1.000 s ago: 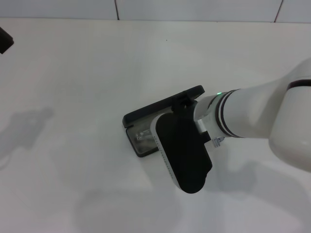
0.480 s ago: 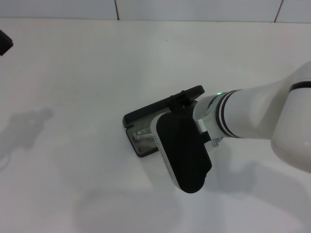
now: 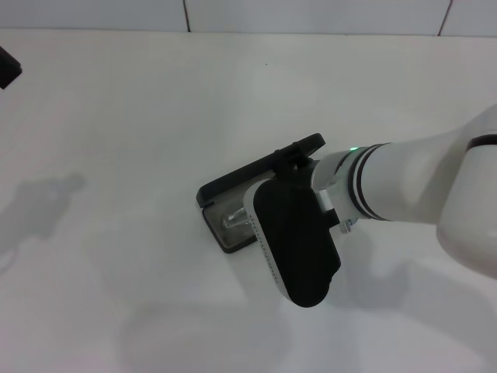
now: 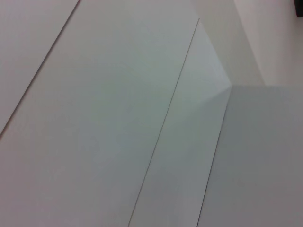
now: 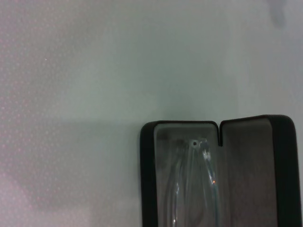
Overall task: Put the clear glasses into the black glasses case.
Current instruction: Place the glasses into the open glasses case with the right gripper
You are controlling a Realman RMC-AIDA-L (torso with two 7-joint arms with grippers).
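Surface: a white table [image 3: 116, 116] is taking up the scene, with a white tiled wall [image 3: 311, 14] running along the far edge.
Case: the case [image 5: 215, 170] is lying open a little right of centre, its lid [image 3: 264, 165] tilting up on the far side.
Glasses: the glasses [image 5: 199, 184] are resting inside the case's tray, arms along its length.
Right gripper: it is hanging over the right part of the case; its fingers are not showing in any view, so I cannot tell their state.
Change: over the last second the right arm [image 3: 404, 186] is staying almost still, baring about as much of the tray as before.
Meaning: the placing does not look done; the arm is holding still over the case, with the lid not yet closed.
Left gripper: parked off the far left edge.
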